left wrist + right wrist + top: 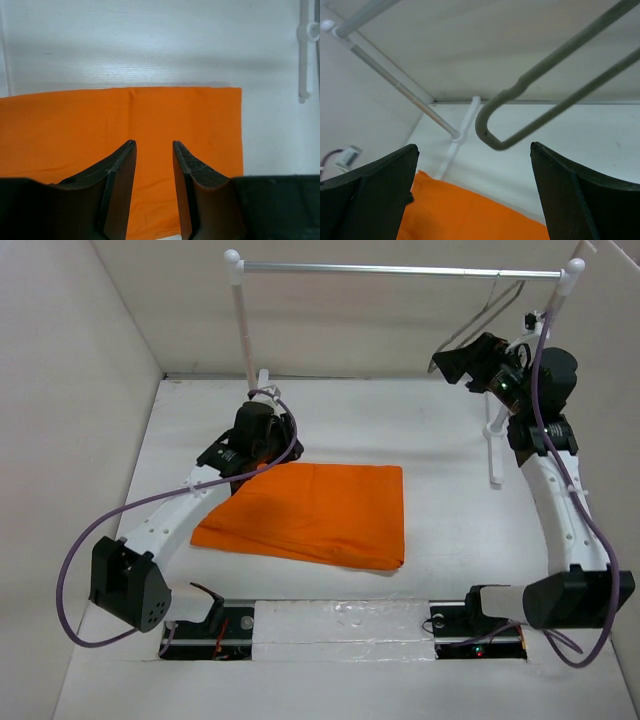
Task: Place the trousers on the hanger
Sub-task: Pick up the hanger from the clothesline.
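The orange trousers [320, 510] lie folded flat on the white table. My left gripper [262, 455] is well above their far left corner. In the left wrist view its jaws [154, 145] are open with a narrow gap and empty, with the trousers [100, 120] right beneath. The thin grey hanger [468, 315] hangs from the rail at the far right. My right gripper [452, 362] is raised beside it, wide open and empty. In the right wrist view the hanger's rounded corner [480, 127] sits just beyond the gripper [474, 149], apart from both fingers. The trousers [470, 220] show below.
A silver rail [400, 270] on white posts [240, 325] spans the back of the table. One post foot shows in the left wrist view [304, 60]. White walls close in at the left, back and right. Purple cables loop from both arms.
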Action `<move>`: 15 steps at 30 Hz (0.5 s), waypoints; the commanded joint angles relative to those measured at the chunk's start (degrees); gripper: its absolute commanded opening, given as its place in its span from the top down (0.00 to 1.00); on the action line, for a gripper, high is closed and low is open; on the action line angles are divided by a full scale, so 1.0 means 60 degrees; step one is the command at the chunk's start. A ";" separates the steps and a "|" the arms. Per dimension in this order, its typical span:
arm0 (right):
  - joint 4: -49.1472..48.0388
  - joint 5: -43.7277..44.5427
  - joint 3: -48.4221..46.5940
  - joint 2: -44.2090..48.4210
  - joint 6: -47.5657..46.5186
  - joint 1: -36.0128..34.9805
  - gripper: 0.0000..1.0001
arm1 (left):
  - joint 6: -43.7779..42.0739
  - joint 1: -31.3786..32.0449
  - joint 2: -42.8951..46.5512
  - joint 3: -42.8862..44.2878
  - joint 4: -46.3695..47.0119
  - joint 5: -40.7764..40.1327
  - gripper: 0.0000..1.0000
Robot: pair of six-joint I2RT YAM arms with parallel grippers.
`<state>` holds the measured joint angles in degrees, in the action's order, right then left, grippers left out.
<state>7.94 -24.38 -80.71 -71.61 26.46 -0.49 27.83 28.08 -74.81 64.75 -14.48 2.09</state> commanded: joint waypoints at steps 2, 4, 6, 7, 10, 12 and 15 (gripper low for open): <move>-0.3608 -0.1693 -0.0025 -0.0529 0.2122 0.0111 0.01 | -0.0377 0.0008 -0.0175 0.0078 0.0025 -0.0070 0.67; -0.3712 -0.1591 -0.0069 -0.0763 0.2372 0.0111 0.02 | -0.0362 0.0008 -0.0116 -0.0083 0.0128 -0.0040 0.66; -0.3886 -0.1605 -0.0070 -0.0925 0.2605 0.0111 0.02 | -0.0347 0.0008 -0.0159 -0.0128 0.0099 0.0018 0.66; -0.3975 -0.1533 -0.0040 -0.0969 0.2665 0.0111 0.02 | -0.0333 0.0008 -0.0174 -0.0229 0.0113 0.0047 0.66; -0.3960 -0.1284 0.0121 -0.1101 0.2826 0.0023 0.02 | -0.0318 0.0008 -0.0145 -0.0347 0.0143 0.0033 0.66; -0.4194 -0.1210 0.0339 -0.1160 0.3030 0.0023 0.02 | -0.0259 0.0008 -0.0086 -0.0362 0.0158 0.0047 0.65; -0.4298 -0.1122 0.0385 -0.1378 0.3149 -0.0079 0.03 | -0.0245 0.0008 -0.0042 -0.0362 0.0158 0.0106 0.65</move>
<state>-12.40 -31.48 -78.85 -78.72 43.20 -0.32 26.81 28.08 -77.32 62.96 -14.81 2.26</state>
